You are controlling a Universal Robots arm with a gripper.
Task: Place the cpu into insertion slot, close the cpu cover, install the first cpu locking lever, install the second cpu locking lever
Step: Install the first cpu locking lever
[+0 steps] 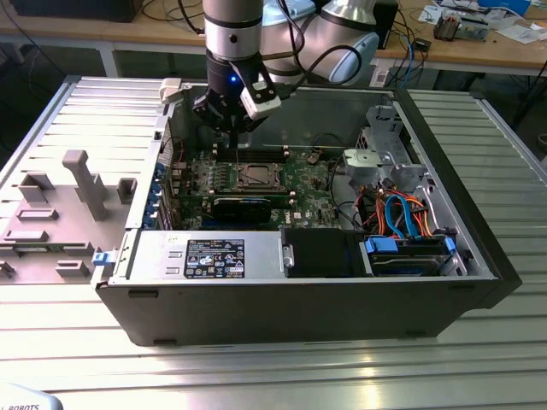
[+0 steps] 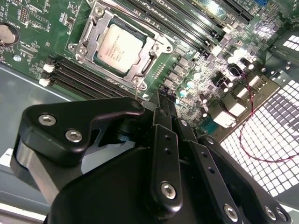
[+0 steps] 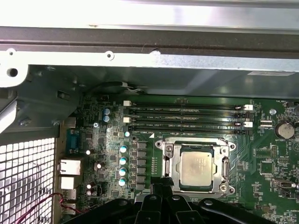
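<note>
The cpu (image 3: pixel 200 168) (image 2: pixel 119 46), a flat silver square, sits in the insertion slot (image 3: pixel 229 189) in the middle of the green motherboard (image 1: pixel 308 184). The cpu cover (image 3: pixel 196 143) (image 2: pixel 148 49) lies flat around it as a silvery frame. Thin lever rods (image 3: pixel 227 168) run along the socket's sides. My gripper (image 2: pixel 161 99) (image 3: pixel 162 187) hovers just beside the socket, its narrow black fingers shut together with nothing between them. In the exterior view the gripper (image 1: pixel 232 132) hangs over the board's far side, slightly toward the exterior view's left of the socket (image 1: pixel 254 177).
Long black memory slots (image 3: pixel 187 116) lie just beyond the socket. The open case's walls (image 1: pixel 282 307) surround the board. A perforated rear panel (image 3: pixel 28 177) with a red wire stands near the gripper. A drive cage with blue and orange cables (image 1: pixel 402 213) fills the right side.
</note>
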